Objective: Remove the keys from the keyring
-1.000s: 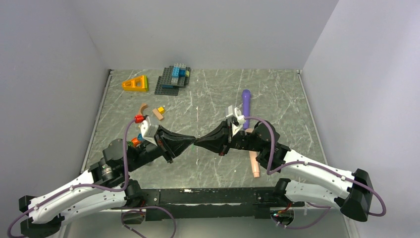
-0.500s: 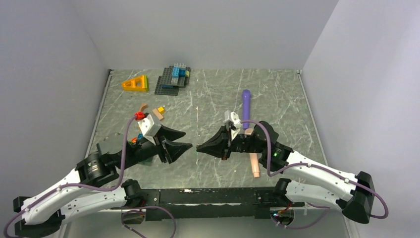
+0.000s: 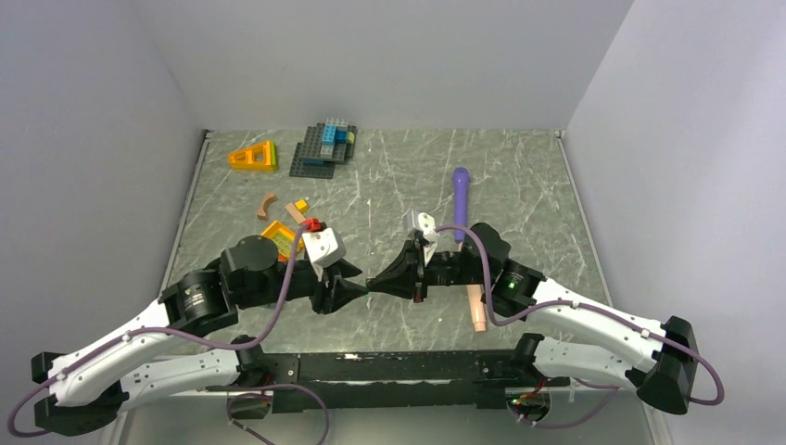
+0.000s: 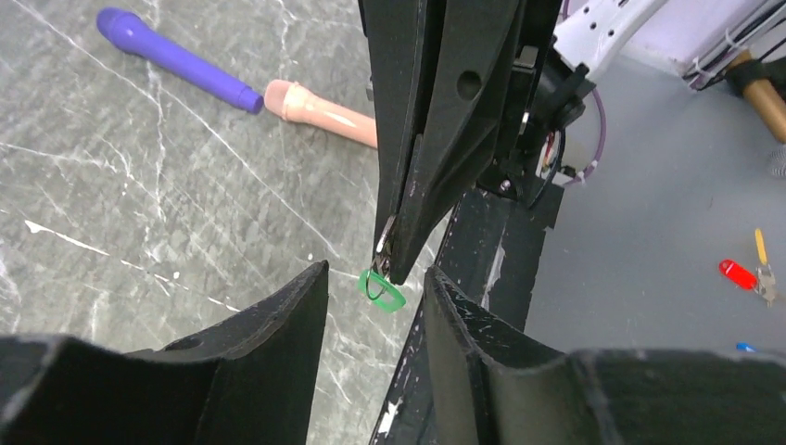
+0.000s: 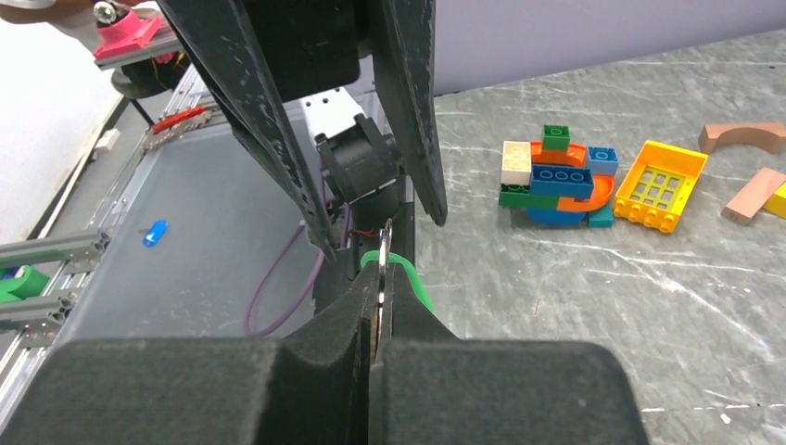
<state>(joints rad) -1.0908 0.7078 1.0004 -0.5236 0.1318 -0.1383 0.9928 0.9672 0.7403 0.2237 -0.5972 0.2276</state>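
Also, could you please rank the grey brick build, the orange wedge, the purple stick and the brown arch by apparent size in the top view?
1. grey brick build
2. orange wedge and purple stick: too alike to rank
3. brown arch

Tabletop (image 3: 519,176): smooth stone-look slab, dark grey-green with pale veins and a dull sheen; the black fingers (image 4: 250,357) are matt moulded plastic, finely textured and scuffed pale along their edges. The keyring (image 5: 380,297) is thin bright metal, and the green key head (image 4: 385,295) is smooth glossy plastic. On the left, the toy bricks (image 5: 556,181) are shiny studded plastic and the tan arch (image 5: 741,136) matt; on the right, the purple handle (image 4: 176,57) and peach rod (image 4: 320,102) are smooth, with a satin finish.
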